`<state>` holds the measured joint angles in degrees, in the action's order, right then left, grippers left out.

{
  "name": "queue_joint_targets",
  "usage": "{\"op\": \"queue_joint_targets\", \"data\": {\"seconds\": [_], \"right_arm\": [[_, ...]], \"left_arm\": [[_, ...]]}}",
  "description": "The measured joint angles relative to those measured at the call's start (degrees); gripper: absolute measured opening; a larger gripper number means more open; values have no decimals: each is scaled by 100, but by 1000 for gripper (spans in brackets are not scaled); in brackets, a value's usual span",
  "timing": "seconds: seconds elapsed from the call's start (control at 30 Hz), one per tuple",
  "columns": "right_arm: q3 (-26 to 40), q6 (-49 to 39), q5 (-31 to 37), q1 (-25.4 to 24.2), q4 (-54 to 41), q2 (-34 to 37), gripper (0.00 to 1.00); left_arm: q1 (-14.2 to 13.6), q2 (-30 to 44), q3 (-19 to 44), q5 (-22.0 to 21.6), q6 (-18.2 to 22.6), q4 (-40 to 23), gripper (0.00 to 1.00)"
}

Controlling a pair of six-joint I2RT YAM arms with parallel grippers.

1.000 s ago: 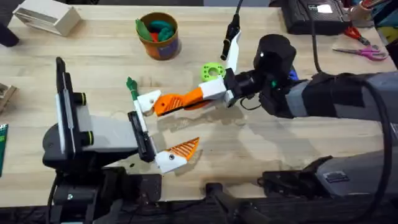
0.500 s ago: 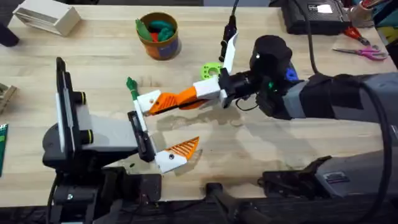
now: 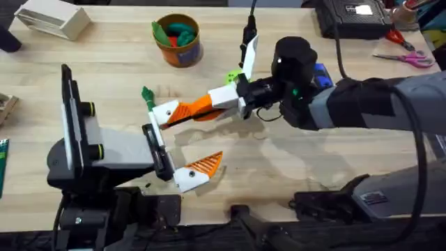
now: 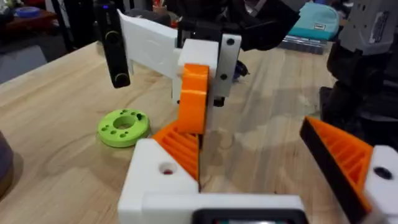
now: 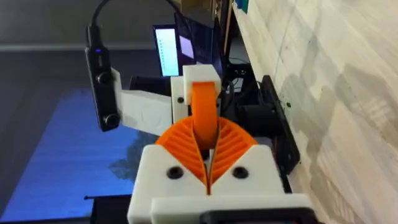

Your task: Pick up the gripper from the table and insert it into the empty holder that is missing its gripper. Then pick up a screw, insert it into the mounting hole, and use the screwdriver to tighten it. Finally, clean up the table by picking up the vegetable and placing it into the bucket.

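Note:
My right gripper (image 3: 194, 109) reaches in from the right and is shut on the orange ribbed gripper (image 3: 182, 112), pressing it against the white holder (image 3: 166, 111), the far finger of my open left gripper (image 3: 198, 138). In the left wrist view the gripper (image 4: 184, 148) lies against the holder (image 4: 158, 182) beside its dark hole. In the right wrist view the pads pinch the orange gripper (image 5: 204, 102). The dark green vegetable (image 3: 148, 96) lies just behind the holder. The bucket (image 3: 180, 50) stands at the back. A blue bit of the screwdriver (image 3: 320, 72) peeks from behind the right arm. The screw is out of view.
A bright green ring (image 3: 233, 76) lies right behind the right gripper, also seen as the ring (image 4: 123, 126) in the left wrist view. A white box (image 3: 52, 19) sits at the back left. Scissors (image 3: 408, 58) and a black device (image 3: 348, 17) are at the back right.
The right arm has pushed left and slightly away, carrying the orange gripper closer onto the holder. The left arm has stayed still.

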<state>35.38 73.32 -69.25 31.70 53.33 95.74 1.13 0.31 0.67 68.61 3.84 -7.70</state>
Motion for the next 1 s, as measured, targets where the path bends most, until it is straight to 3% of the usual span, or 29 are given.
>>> {"op": "queue_joint_targets", "data": {"seconds": [0.47, 0.5, 0.63, 0.67, 1.0], "right_arm": [[7, 0, 22, 7, -17, 0, 15], [7, 19, 20, 7, -27, 0, 59], [7, 18, 111, 79, -113, 42, 664], [7, 8, 111, 88, -113, 57, 763], [7, -7, 181, 95, -122, 74, 808]], "left_arm": [[0, 1, 0, -12, 0, 2, 985], [0, 1, 0, -18, 0, 2, 985], [-13, -1, 0, 43, 26, -2, 985], [-13, -1, 0, 43, 26, -2, 985], [-13, -1, 0, 47, 28, -2, 985]]}}
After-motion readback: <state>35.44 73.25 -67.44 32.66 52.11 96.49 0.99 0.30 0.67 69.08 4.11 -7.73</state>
